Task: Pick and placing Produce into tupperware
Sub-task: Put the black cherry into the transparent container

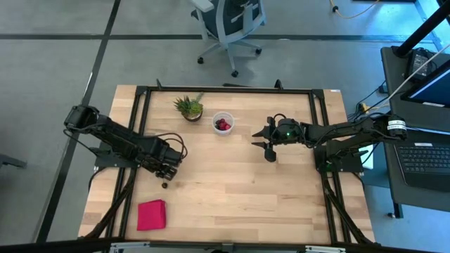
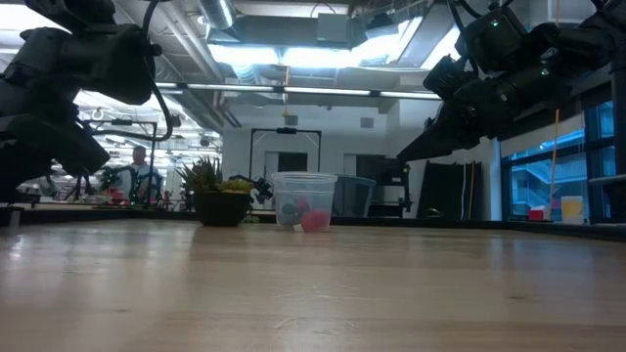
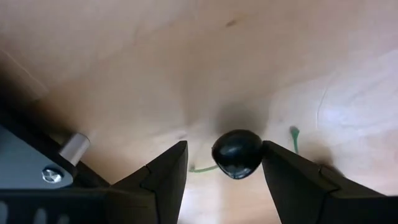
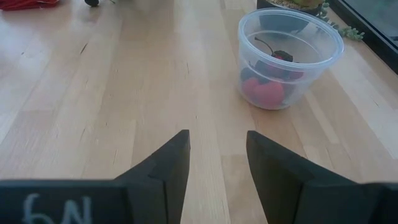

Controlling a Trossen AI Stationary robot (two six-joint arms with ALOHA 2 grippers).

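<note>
Straddling a dark cherry on the table, left end effector open, fingers apart from it.

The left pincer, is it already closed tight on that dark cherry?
No. The left pincer stands open around the dark cherry, with a gap showing on one side.

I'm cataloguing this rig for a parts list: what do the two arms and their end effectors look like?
Both arms are dark, jointed and carry black cables. The left end effector has two black wedge-shaped fingers and a silver pin and screw at its base. The right end effector has similar black fingers, pale lettering on its body and a green light on its wrist.
</note>
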